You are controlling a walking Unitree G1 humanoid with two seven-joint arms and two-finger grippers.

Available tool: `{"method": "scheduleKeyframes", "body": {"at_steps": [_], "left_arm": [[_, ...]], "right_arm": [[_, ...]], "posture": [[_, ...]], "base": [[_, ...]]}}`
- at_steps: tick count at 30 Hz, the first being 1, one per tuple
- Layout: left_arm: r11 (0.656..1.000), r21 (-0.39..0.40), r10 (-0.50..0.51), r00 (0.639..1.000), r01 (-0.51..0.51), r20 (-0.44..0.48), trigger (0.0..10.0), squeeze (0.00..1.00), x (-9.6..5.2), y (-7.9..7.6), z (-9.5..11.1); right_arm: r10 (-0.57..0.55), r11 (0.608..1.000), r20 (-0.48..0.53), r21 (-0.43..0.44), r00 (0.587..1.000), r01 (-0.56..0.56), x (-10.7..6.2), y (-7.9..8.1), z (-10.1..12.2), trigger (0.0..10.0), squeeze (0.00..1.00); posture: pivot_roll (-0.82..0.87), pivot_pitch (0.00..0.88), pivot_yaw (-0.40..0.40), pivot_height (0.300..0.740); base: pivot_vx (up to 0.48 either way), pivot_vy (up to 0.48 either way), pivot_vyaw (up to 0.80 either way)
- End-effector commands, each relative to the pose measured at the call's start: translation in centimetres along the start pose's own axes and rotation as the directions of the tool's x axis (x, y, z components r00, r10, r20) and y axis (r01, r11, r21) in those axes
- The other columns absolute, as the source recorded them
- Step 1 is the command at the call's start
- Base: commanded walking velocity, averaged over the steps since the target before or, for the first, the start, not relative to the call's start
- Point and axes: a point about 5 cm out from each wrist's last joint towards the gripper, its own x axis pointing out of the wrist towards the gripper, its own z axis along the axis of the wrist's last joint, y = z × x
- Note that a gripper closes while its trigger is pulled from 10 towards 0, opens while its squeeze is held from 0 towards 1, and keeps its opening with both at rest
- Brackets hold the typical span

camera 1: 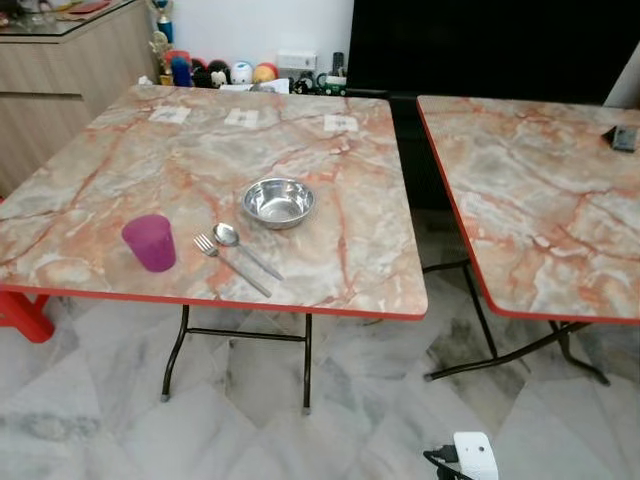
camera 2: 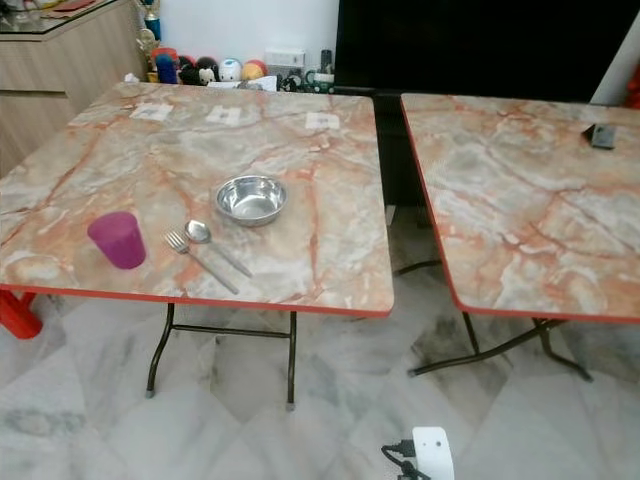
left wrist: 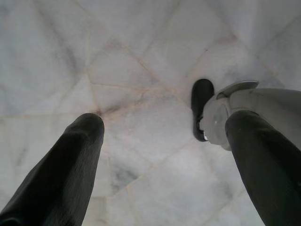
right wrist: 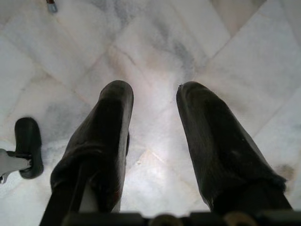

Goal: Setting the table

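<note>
Left bench (camera 1: 120, 160): marble-patterned folding top with a red edge. It carries the whole place setting, all of it crowded toward the near edge. Its thin metal legs look easy to jolt; a bump from the walking robot could shake everything on it.
Right bench (camera 1: 540, 200): stands just beside the left bench across a narrow gap. A small dark object (camera 1: 624, 138) lies at its far corner. Steering into that gap would risk clipping a corner of either top.
Steel bowl (camera 1: 278, 202): upright, the landmark of the setting, farther from the near edge than the other pieces. It looks smooth and light, so a sideways nudge would probably send it sliding.
Purple cup (camera 1: 149, 242): upright, left of the bowl and nearer the edge. A reach toward the cutlery could tip it off onto the floor.
Spoon (camera 1: 242, 248): nearer the edge than the bowl, slightly to its left.
Fork (camera 1: 228, 264): just left of the spoon, seemingly touching it. Both lie flat, which likely makes pinching one alone difficult.
Left gripper (left wrist: 164, 141): released, fingers spread wide, holding nothing, pointing at the tiled floor (left wrist: 141, 56).
Right gripper (right wrist: 153, 122): also released and unloaded over the floor.
Task state: apparently largely laid out already.
</note>
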Motion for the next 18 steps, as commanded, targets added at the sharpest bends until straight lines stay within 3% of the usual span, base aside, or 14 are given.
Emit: {"method": "scheduleKeyframes", "body": {"at_steps": [1,13,18], "left_arm": [[1.000,-0.008,0.001,1.000,-0.001,-0.023,10.0,0.00,-0.11,-0.01,-0.61],[1.000,-0.010,0.004,1.000,-0.004,-0.025,10.0,0.00,-0.13,0.07,-0.69],[1.000,-0.010,0.001,1.000,-0.002,-0.026,10.0,0.00,-0.12,-0.17,-0.73]], "right_arm": [[-0.008,1.000,-0.015,0.006,1.000,0.008,-0.09,-0.34,-0.43,10.0,0.00],[-0.004,1.000,-0.016,0.003,1.000,0.004,-0.07,-0.29,-0.40,10.0,0.00],[-0.004,1.000,-0.015,0.004,1.000,0.004,-0.08,-0.29,-0.40,10.0,0.00]], "posture": [[0.02,0.080,-0.023,0.740],[0.02,0.083,-0.022,0.740],[0.02,0.085,-0.023,0.740]], "base": [[0.000,0.315,0.00],[0.000,0.326,0.00],[0.000,0.000,0.00]]}}
